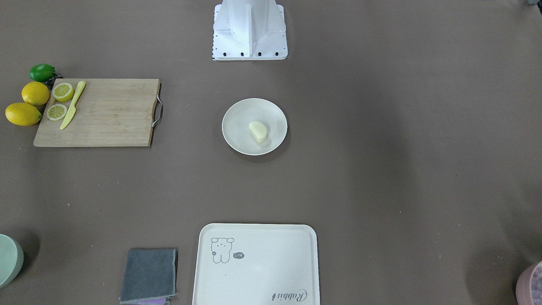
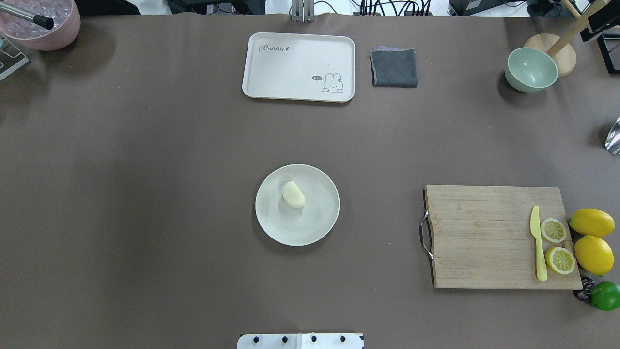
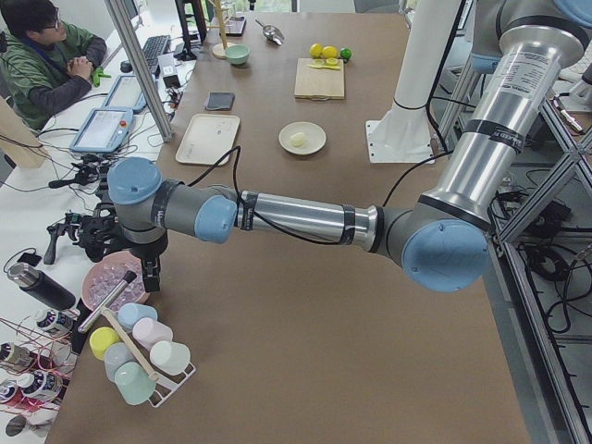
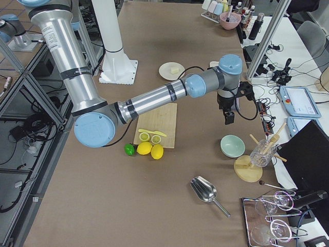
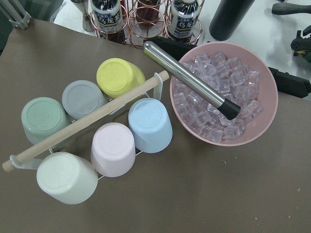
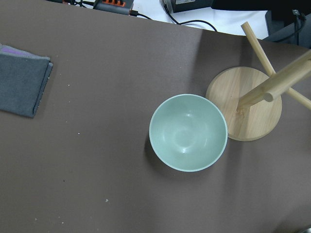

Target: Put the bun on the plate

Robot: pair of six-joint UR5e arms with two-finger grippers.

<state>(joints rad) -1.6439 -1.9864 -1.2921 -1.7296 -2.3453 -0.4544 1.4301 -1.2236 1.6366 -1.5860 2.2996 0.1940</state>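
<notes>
Bun [image 2: 293, 195] lies inside plate [image 2: 290, 228], mid-desk [image 2: 145, 194]; placing step judged done. Left hand [image 3: 151, 275] above pink ice bowl [image 5: 257, 133], right hand [image 4: 227, 116] above green bowl [image 6: 188, 132]; left is wide open, opening of right cannot be told. Next: probably no further grasp needed.

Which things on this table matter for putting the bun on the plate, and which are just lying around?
For the job: bun, plate.
Lying about: tray, grey cloth, green bowl, cutting board, yellow knife, lemon slices, whole lemons, lime, ice bowl.
</notes>
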